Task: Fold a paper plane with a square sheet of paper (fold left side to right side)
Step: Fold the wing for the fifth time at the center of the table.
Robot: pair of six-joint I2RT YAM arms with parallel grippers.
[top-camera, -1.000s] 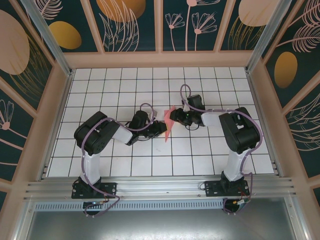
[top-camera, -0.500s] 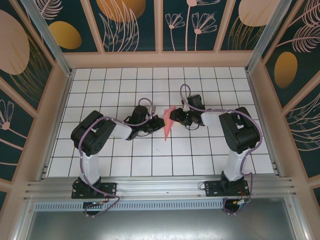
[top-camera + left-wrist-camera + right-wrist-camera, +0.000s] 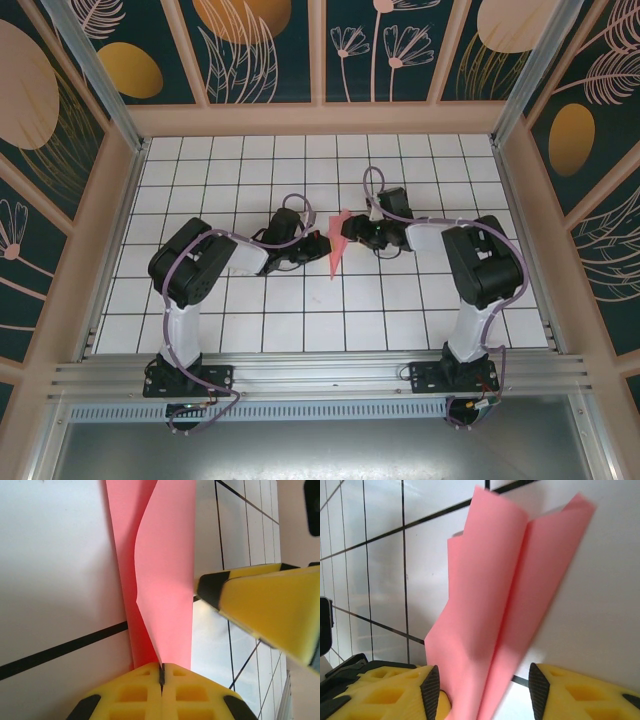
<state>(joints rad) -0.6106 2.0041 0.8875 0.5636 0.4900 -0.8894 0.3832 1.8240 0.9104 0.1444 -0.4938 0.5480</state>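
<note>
Pinching the paper plane (image 3: 336, 250) in my left tool (image 3: 314, 245), I have it near the middle of the white gridded tabletop (image 3: 250, 310), between my two arms. In the left wrist view the two yellow fingers of that tool (image 3: 161, 669) are clenched flat together, and the coral-red paper (image 3: 162, 575) runs straight into the seam between them.

The plane is a slim, pointed coral-red shape. Seen from above, its narrow tip points toward my bases and its wider end lies toward the far wall. Up close it is several layers. One long flap bows away from the layer beneath, with a soft curved edge rather than a hard crease. From the right wrist, the paper (image 3: 500, 605) shows two long panels meeting at a centre fold, their far ends spreading slightly apart.

My right tool (image 3: 352, 233) sits at the plane's wider end, just across from the left one. Its fingers (image 3: 485, 685) stand apart with the paper passing between them. The paper lies against one pad, and the other pad (image 3: 536, 685) is clear of it, so this tool is released. One of its black-tipped yellow fingers (image 3: 260, 600) shows beside the paper in the left wrist view.

A second ago my left tool was lower in the overhead view, nearer my bases. It has since shifted slightly toward the far wall, still beside the plane. The right tool has barely shifted, and the plane's tip sits a little farther from me.
</note>
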